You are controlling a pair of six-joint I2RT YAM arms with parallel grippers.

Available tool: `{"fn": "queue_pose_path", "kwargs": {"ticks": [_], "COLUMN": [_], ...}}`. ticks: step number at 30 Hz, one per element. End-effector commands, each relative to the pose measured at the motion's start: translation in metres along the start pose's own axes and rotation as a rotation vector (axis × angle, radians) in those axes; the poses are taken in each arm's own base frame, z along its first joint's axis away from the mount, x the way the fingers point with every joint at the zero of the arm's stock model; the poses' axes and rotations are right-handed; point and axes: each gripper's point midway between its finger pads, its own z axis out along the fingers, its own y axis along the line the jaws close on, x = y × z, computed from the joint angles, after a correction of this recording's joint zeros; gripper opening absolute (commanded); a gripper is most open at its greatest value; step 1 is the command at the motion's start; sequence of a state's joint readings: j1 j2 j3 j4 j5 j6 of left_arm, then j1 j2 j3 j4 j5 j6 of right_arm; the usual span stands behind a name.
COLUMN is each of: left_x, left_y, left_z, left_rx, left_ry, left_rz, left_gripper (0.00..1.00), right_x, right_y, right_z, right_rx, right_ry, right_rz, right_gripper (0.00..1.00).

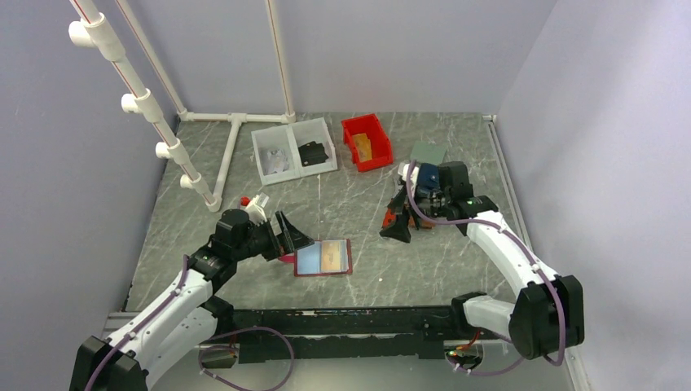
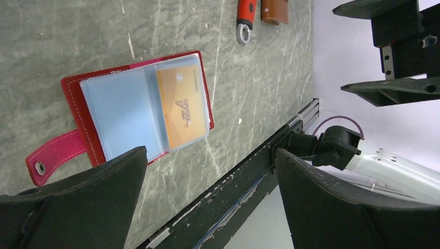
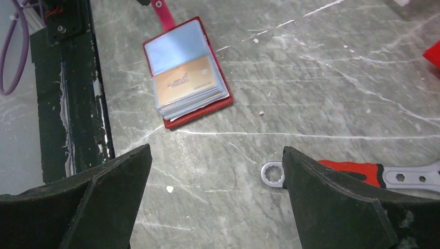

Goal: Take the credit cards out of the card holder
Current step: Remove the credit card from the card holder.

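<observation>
While wide apart and empty, left gripper [image 1: 288, 234] beside card holder [image 1: 323, 257], right gripper [image 3: 217, 150] near wrench [image 3: 345, 173].

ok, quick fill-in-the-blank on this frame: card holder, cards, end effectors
1. The card holder lies ___ on the table, pockets facing up.
2. The credit card showing in its pocket is ___ in colour.
3. The left end effector and right end effector are open, holding ___.
4. The wrench has a ___ handle.
Missing words: open; tan-orange; nothing; red.
</observation>
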State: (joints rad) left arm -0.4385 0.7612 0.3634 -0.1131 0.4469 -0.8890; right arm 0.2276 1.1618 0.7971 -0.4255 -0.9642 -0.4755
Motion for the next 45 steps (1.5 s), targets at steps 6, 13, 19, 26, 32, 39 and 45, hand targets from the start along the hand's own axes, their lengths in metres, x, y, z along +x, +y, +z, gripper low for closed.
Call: {"fn": "queue_pose_path", "kwargs": {"ticks": [6, 13, 19, 26, 32, 39, 45], "left_x": [-0.002, 0.009, 0.017, 0.033, 0.040, 0.049, 0.053], "left_y": [0.001, -0.003, 0.021, 0.017, 0.027, 0.016, 0.010], "left_z": [0.010, 0.036, 0.041, 0.063, 0.079, 0.092, 0.097], "left_rx": [-0.003, -0.050, -0.467, -0.604, -0.720, -0.626, -0.563], "left_ry": [0.012, 0.055, 0.079, 0.130, 0.200, 0.245, 0.261], "left_rz": [-0.024, 0.011, 0.115, 0.190, 0.233, 0.240, 0.260], "left_gripper": [0.89, 0.74, 0.79, 0.83, 0.84, 0.80, 0.78], "right_x": [0.001, 0.007, 0.009, 0.002, 0.000, 0.003, 0.005], "right_y": [0.019, 0.029, 0.013, -0.002, -0.005, -0.007, -0.008], "right_z": [0.031, 0.061, 0.072, 0.065, 0.060, 0.061, 0.062], "right_rx": [-0.086, -0.132, -0.055, 0.018, 0.030, 0.030, 0.027], "right_ry": [0.062, 0.103, 0.150, 0.131, 0.121, 0.129, 0.137], "right_rz": [-0.089, -0.001, 0.045, 0.042, 0.049, 0.052, 0.058], "right_gripper": [1.00, 0.90, 0.83, 0.84, 0.84, 0.84, 0.84]}}
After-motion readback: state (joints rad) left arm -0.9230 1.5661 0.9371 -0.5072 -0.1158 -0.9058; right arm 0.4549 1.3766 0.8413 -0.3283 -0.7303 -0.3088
